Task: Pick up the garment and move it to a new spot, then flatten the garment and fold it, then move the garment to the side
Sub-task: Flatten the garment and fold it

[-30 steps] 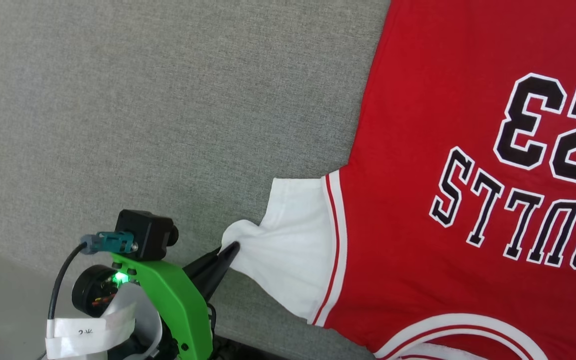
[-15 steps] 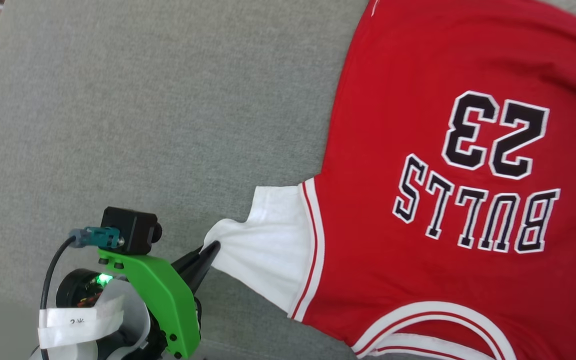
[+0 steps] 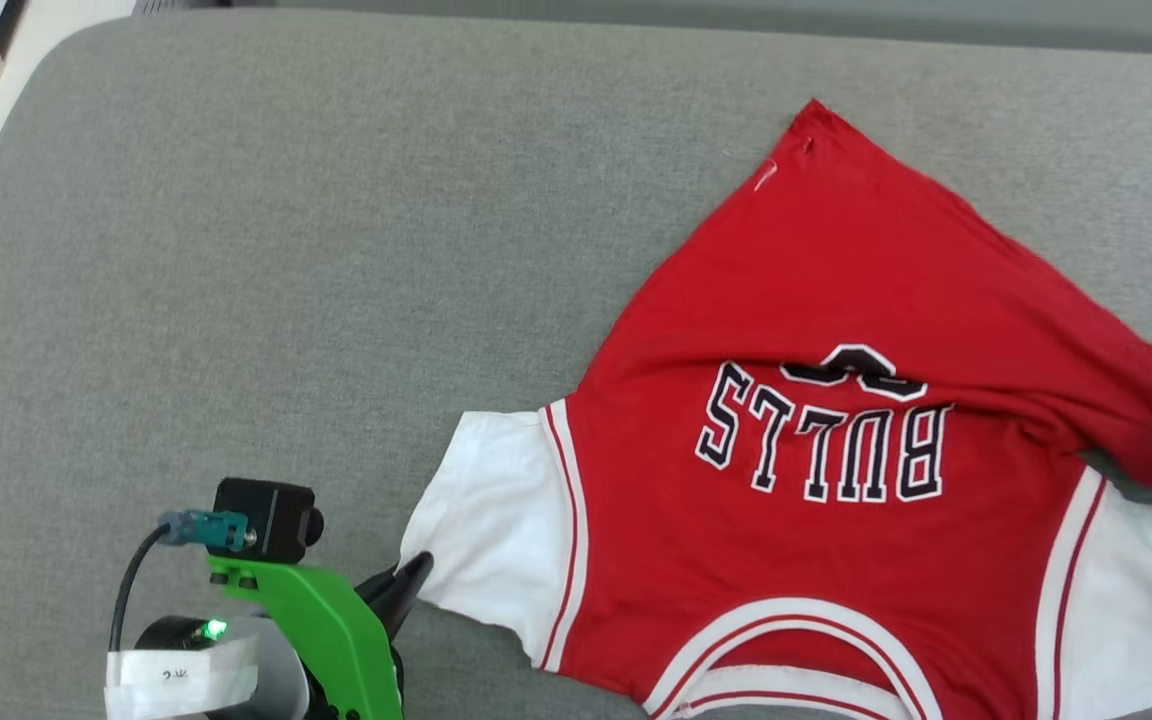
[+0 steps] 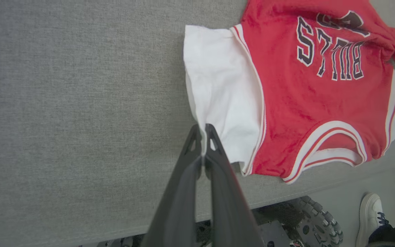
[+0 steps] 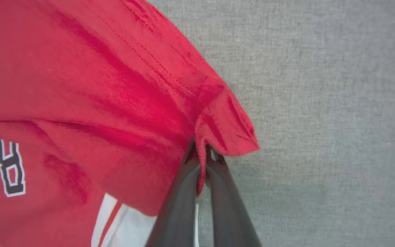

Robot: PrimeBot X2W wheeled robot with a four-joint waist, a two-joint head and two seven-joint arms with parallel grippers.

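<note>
Two grippers are clamped on one shirt (image 3: pixel 786 550) (image 4: pixel 286 96) (image 5: pixel 81 68), which lies face up on the right half of a grey cloth-covered table (image 3: pixel 236 250) (image 4: pixel 63 103) (image 5: pixel 321 85), its collar (image 3: pixel 786 620) at the table's near edge. Toward that near edge, left of the table's middle, the left gripper (image 3: pixel 414 570) (image 4: pixel 201 128) has its jaws pinched shut on the outer edge of the white sleeve (image 3: pixel 491 500) (image 4: pixel 218 85). Further right on the table, the red body is creased, with a fold of cloth covering most of the number above the upside-down "BULLS" lettering (image 3: pixel 821 445) (image 4: pixel 331 55). Near the table's right side, the right gripper (image 5: pixel 204 147) has its jaws closed tight on a red hemmed corner (image 5: pixel 225 130), lifted and bunched. The other white sleeve (image 3: pixel 1136 600) rests flat at the table's near right.
</note>
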